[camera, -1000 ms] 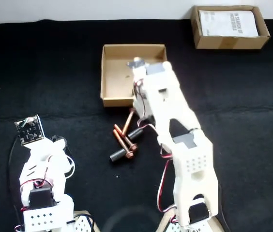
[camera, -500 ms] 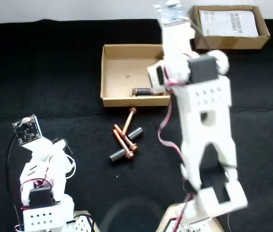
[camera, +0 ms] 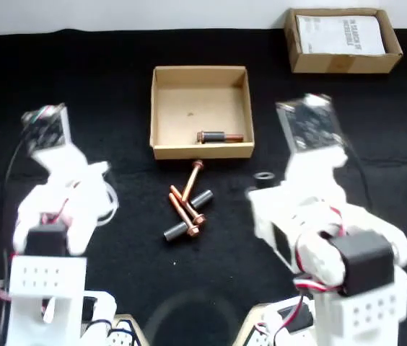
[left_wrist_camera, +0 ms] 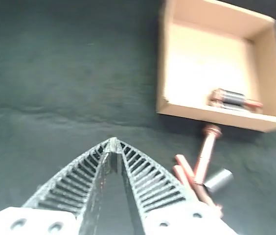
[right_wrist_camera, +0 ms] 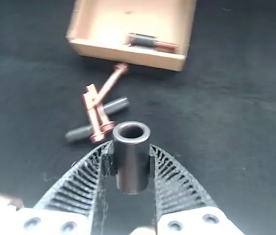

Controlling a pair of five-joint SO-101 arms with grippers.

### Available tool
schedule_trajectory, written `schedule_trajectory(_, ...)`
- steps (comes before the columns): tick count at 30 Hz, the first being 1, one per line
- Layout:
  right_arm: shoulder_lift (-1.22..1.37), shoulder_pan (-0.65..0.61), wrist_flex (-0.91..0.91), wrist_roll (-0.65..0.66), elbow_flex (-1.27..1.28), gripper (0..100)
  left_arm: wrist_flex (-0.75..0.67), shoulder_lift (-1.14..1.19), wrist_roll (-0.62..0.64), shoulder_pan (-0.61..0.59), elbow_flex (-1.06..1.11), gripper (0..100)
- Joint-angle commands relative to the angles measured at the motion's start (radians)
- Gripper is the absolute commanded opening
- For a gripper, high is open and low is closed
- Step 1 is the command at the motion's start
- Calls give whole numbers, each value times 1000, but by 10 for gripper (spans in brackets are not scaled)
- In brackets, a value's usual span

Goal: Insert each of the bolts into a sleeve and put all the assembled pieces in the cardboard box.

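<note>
My high camera looks down over the table point(camera: 81, 72) from my arms' side, with the box point(camera: 162, 108) farther off. My wrist cameras look close along the left gripper point(left_wrist_camera: 112, 143) and the right gripper point(right_wrist_camera: 129, 147), past its sleeve point(right_wrist_camera: 130, 164), down at the table. All three share the box and loose bolts point(camera: 184, 209).

Shiny coppery metal bolts point(camera: 191, 180), matt dark sleeves point(camera: 201, 199), cardboard box point(camera: 202, 151).

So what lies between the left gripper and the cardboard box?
In the left wrist view, bare black cloth separates the left gripper from the cardboard box; the loose bolts lie off to one side.
</note>
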Motion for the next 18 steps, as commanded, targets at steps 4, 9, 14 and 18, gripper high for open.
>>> schedule_trajectory(4,-262,367,-278,-5,423,8,3,343,-6,202,-259,32)
schedule_trajectory(9,-458,536,-423,132,731,8,40,602,-2,289,-421,130)
schedule_trajectory(14,-638,679,-598,212,1010,8,40,823,-2,323,-561,178)
schedule_trajectory(18,-762,756,-662,270,1153,8,41,1010,-3,325,-677,178)
